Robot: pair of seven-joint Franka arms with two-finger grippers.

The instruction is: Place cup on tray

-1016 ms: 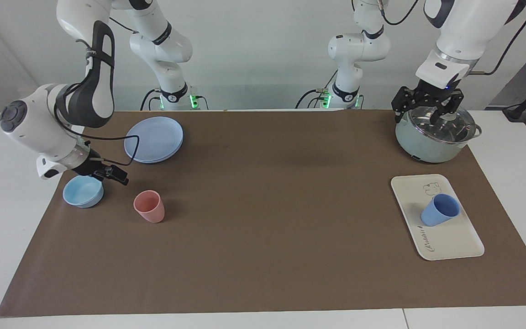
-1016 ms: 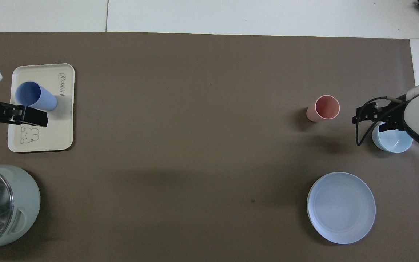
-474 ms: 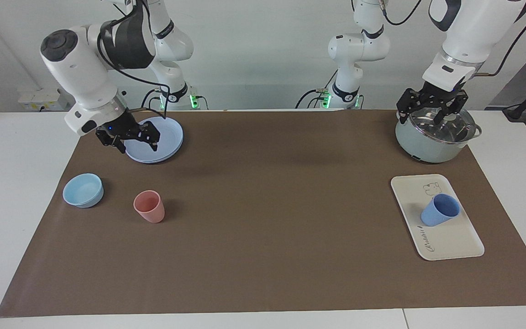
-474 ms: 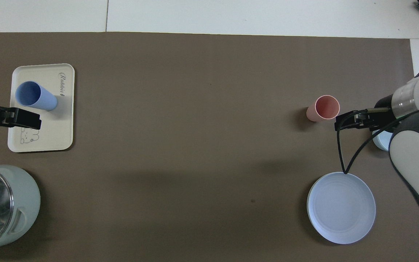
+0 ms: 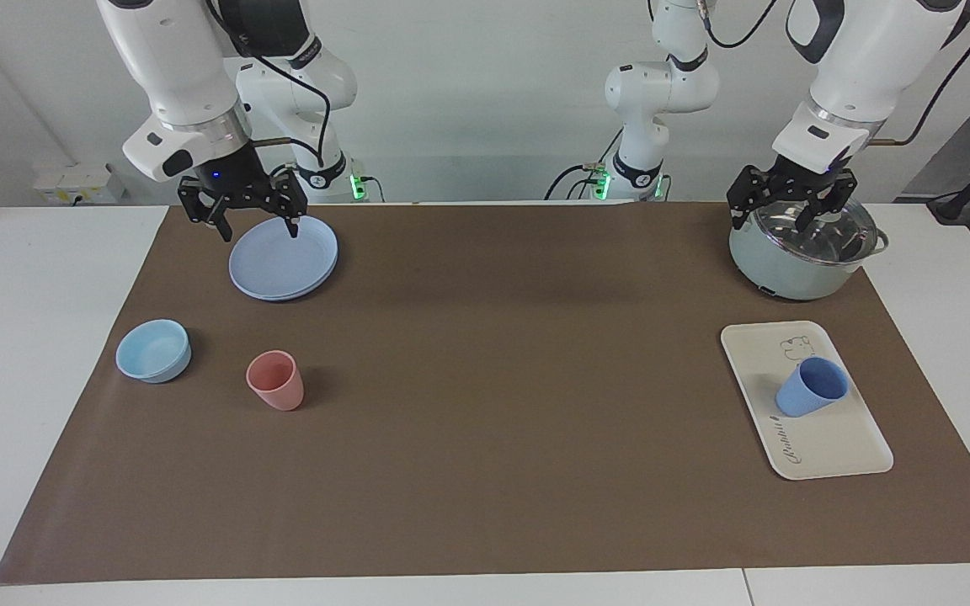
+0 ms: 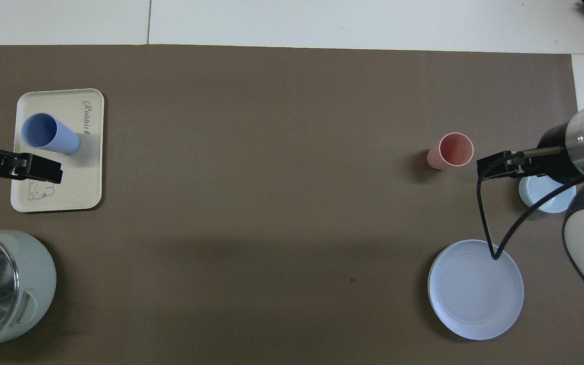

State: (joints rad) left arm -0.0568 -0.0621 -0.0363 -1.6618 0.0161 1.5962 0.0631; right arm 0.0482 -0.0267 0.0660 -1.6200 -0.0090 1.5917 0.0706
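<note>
The periwinkle-blue cup (image 5: 812, 387) stands on the cream tray (image 5: 834, 446) at the left arm's end of the table, next to the bear drawing; both also show in the overhead view, the cup (image 6: 48, 133) and the tray (image 6: 81, 190). My left gripper (image 5: 775, 217) is open and empty, up in the air over the tray, apart from the cup. My right gripper (image 5: 256, 229) is open and empty, raised near the pink cup.
A pale green pot (image 5: 796, 257) with a glass lid stands nearer to the robots than the tray. A pink cup (image 5: 275, 380) and a light-blue bowl (image 5: 153, 350) stand at the right arm's end, farther from the robots than the plate.
My right gripper has risen from beside the light-blue bowl and swung toward the pink cup. My left gripper has barely moved over the tray. The cup and tray have not moved.
</note>
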